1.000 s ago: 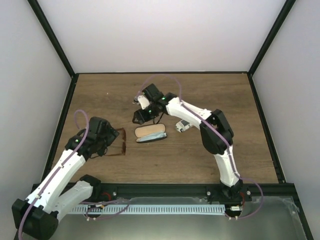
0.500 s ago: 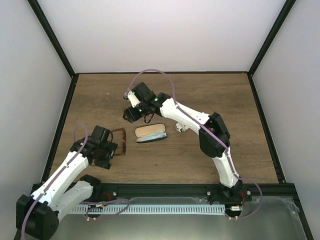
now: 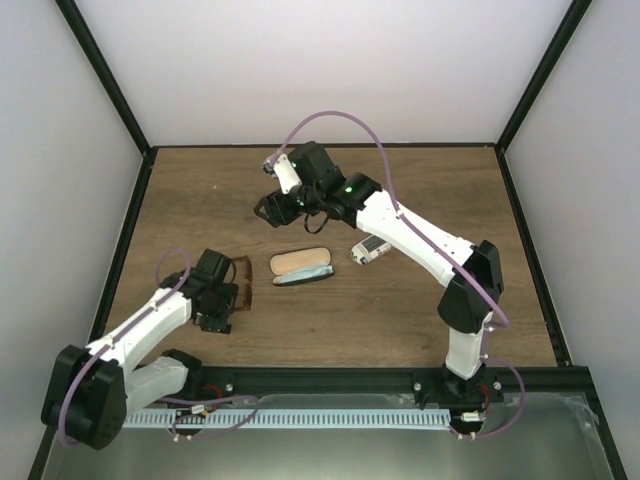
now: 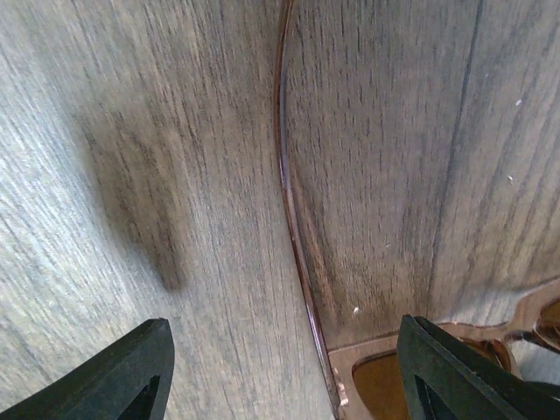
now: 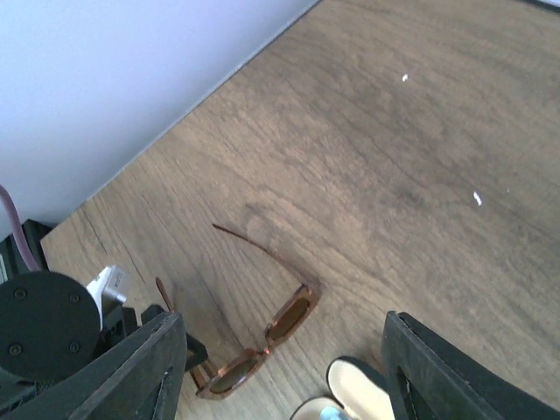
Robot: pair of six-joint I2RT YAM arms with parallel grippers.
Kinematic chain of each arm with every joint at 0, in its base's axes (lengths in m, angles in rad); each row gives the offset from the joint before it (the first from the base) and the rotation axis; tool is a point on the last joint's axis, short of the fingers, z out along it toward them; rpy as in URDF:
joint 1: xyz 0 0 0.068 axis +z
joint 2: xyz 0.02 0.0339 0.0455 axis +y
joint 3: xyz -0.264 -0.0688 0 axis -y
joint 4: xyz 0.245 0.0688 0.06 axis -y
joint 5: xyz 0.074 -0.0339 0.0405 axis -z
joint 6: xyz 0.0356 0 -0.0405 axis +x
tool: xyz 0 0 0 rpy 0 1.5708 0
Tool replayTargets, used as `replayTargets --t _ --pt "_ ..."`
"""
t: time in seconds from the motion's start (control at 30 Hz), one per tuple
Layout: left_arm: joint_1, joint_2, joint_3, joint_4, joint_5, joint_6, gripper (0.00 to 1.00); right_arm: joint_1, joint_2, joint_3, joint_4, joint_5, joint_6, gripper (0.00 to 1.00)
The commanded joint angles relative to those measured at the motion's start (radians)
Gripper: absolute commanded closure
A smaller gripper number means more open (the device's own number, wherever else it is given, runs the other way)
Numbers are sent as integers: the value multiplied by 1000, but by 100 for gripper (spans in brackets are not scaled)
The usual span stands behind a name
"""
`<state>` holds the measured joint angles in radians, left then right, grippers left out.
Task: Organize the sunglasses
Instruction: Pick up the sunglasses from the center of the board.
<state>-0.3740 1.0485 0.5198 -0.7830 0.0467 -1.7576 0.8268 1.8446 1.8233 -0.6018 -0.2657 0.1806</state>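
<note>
Left pincer (image 4: 284, 350) was held spread wide just above the worktop (image 3: 400, 310), its dark, matte, wedge-shaped fingers (image 4: 122, 376) set to either side of one temple of the sunglasses (image 5: 289, 317), with no contact to be made out. The sunglasses were laid on the left part of the worktop with their temples unfolded. A thin, glossy reddish-brown frame was seen, with a slim curved temple and translucent amber-brown lenses of rounded outline. Right pincer (image 5: 284, 332) was likewise held wide with nothing between its fingers, raised over the middle of the worktop towards the back and pointed at the sunglasses. Just right of the sunglasses an oval tan case (image 3: 300, 263) was lain open, its smooth pale lining turned up, with a pale blue strip (image 3: 300, 279) along its near edge. A small white object (image 3: 367, 250) was placed near it, further right, and any marking on it was too small to be read. The worktop was shown as matte brown wood with long dark grain and a few pale specks. It was bounded by black rails (image 3: 125, 250) and plain white walls (image 3: 320, 70). Bare wood was left between the sunglasses and the left rail, and more behind them up to the foot of the wall.
</note>
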Motion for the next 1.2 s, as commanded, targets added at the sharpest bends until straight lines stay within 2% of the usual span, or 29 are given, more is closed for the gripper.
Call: replayTargets --t 0.0,0.23,0.37,0.4,0.53,0.7,0.83,1.0,1.17 --pt "-1 72 37 16 -9 -37 28 -3 5 -22 -34 -9 15 37" --pt "-2 185 76 -9 23 -32 31 -9 -7 -21 -45 16 9 36" --pt "-1 239 87 10 48 -30 37 -13 -15 -27 -47 23 6 36" --pt "-1 249 90 12 48 -23 42 -15 -17 -31 -48 25 5 36" --pt "2 278 87 28 33 23 73 -23 -32 -59 -40 23 5 36" --pt "5 266 72 23 17 58 95 -32 -39 -84 -30 8 9 36" --pt "11 202 81 4 -38 103 96 -35 -38 -89 -28 -1 10 36" --pt "11 105 231 -143 -261 186 96 -46 -46 -112 -18 -4 11 36" --pt "12 37 303 -189 -345 201 96 -100 -56 -160 -3 -25 85 37"
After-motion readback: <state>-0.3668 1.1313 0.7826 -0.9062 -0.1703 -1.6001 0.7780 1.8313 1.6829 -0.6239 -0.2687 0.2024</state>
